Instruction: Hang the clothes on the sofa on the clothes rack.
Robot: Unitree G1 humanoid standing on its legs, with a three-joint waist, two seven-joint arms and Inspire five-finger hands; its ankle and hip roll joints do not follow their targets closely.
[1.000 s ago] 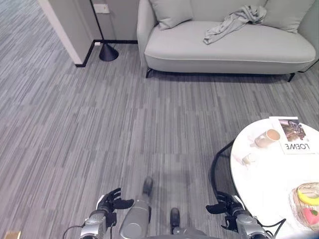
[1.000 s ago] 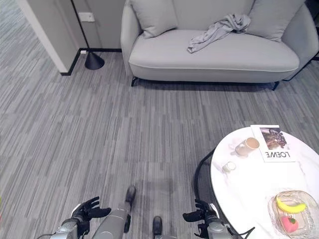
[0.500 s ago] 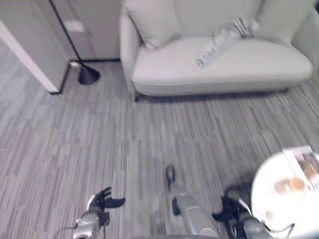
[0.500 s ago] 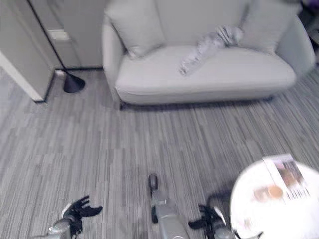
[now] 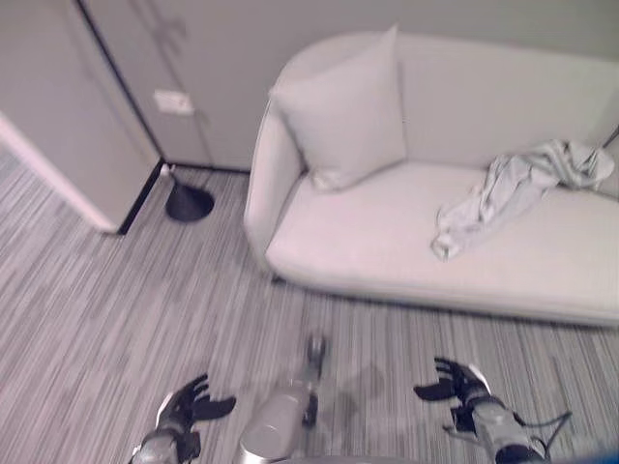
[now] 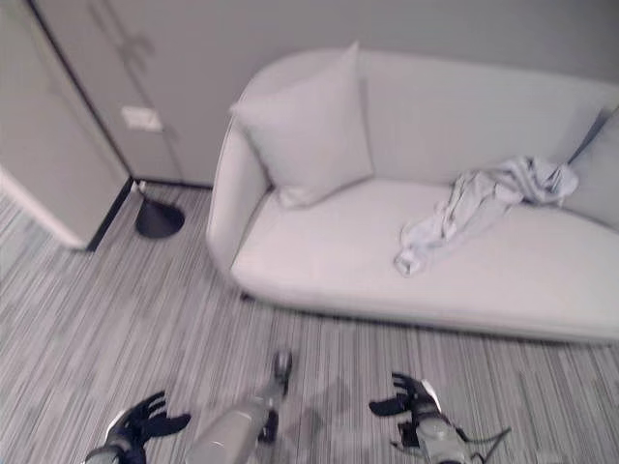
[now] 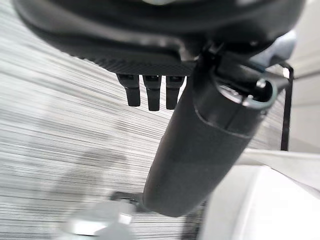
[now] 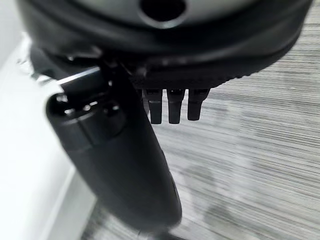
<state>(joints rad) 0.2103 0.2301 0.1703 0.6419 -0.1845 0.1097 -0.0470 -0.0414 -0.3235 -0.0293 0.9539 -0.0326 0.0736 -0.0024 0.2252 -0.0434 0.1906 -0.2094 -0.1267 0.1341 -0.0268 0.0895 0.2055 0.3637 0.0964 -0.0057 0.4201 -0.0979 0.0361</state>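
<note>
Grey cloth, the garment [image 5: 513, 193] to be hung, lies crumpled on the seat of the pale sofa [image 5: 387, 242], toward the robot's right end, with one part trailing forward on the cushion and the bunched part against the backrest. A square pillow [image 5: 343, 111] leans at the left end of the sofa, well apart from the garment. Beside the sofa's left arm stands the dark round base of the clothes rack [image 5: 189, 201] on the striped grey carpet [image 5: 97, 319].

Both hands hang low and hold nothing. The left hand [image 5: 189, 406] has its fingers spread and relaxed, and the right hand [image 5: 455, 382] is the same, thumb standing out; the wrist views show straight fingers over bare carpet.

By my judgement the robot is in the approach step, and the garment is not yet within reach. Several things could go wrong from here. The garment is to the right of the robot's line, so walking straight ahead could bring it to the pillow instead. The cloth is loose and folded, so a grasp on one thin edge may let the rest drag or slip. I see only the base and pole of the clothes rack, so where to hang the garment on it is not known from here.
</note>
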